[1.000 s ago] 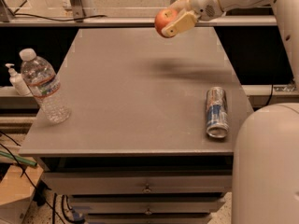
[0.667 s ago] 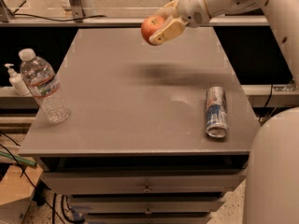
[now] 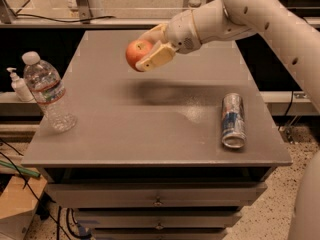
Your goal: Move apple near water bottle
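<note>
While the gripper (image 3: pixel 143 50) hangs in the air above the far half of the grey table (image 3: pixel 150 134), its two pale fingers (image 3: pixel 156 58) are clamped on the apple (image 3: pixel 135 52), which sits up and to the right of the water bottle (image 3: pixel 48 91) and well apart from it. That bottle stands upright at the table's left edge, its white cap on top. Just behind the water bottle, off the tabletop on a lower ledge, stands a small white pump bottle (image 3: pixel 20 85). Far to the right of the water bottle, near the opposite edge, a silver-blue can (image 3: pixel 233 120) lies on its side. A soft dark shadow (image 3: pixel 165 91) falls on the matte tabletop below the apple, between bottle and can. The white arm (image 3: pixel 250 14) reaches in from the upper right. Below the tabletop are shallow drawers (image 3: pixel 157 194) with small knobs. Dark cables (image 3: pixel 15 164) trail down below the water bottle, and speckled floor (image 3: pixel 272 204) shows at lower right.
</note>
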Motion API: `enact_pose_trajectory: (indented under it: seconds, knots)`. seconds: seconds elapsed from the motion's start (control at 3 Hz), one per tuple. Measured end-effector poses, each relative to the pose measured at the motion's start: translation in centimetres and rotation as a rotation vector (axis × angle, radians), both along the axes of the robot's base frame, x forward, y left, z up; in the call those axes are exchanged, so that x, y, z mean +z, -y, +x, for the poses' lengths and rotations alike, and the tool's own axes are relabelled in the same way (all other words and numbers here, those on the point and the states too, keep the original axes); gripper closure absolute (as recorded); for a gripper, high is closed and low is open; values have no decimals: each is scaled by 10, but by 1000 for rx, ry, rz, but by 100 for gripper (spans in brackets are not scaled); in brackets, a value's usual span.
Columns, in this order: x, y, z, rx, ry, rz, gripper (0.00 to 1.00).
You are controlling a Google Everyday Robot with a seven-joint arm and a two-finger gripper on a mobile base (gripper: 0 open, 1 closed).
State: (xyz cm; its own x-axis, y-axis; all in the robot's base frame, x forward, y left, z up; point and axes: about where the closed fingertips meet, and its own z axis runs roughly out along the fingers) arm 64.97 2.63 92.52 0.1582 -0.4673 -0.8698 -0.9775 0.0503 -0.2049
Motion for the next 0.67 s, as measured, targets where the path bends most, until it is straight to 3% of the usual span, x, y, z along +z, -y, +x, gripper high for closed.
enact_pose_trajectory:
  seconds: [0.67]
  knots:
    - [7, -16, -11, 64, 11, -3, 100]
